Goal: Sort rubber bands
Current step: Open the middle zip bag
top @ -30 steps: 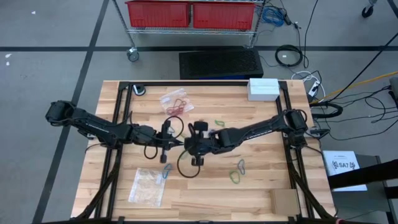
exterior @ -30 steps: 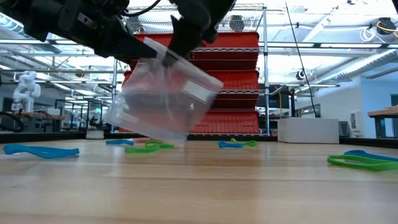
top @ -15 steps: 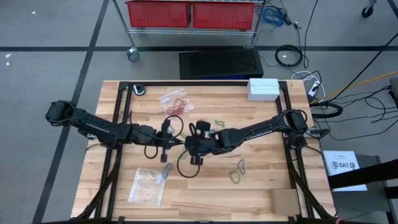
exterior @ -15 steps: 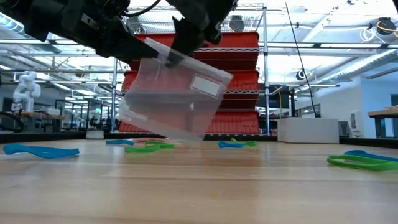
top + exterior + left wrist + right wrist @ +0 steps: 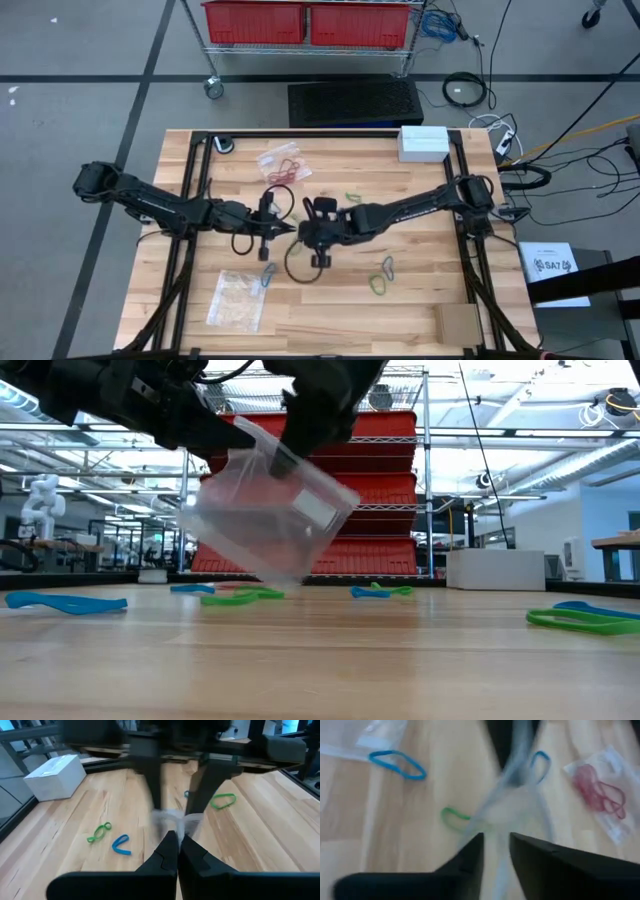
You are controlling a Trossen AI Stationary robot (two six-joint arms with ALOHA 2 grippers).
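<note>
Over the pale wooden slatted table [image 5: 420,300], the left gripper [image 5: 284,229] and right gripper [image 5: 303,233] meet mid-table, the right slightly open, the left pinched shut on one clear floppy plastic bag [image 5: 268,512] hanging tilted above the boards. Thin loose rubber bands lie scattered: green [image 5: 382,285] and blue [image 5: 268,274] near; red [image 5: 284,172] ones lie in a small clear bag farther off.

Overhead: we look straight down on the whole surface [image 5: 330,310]. Low: level across it. Wrists: close, sharing the raised clear bag [image 5: 265,515].
</note>
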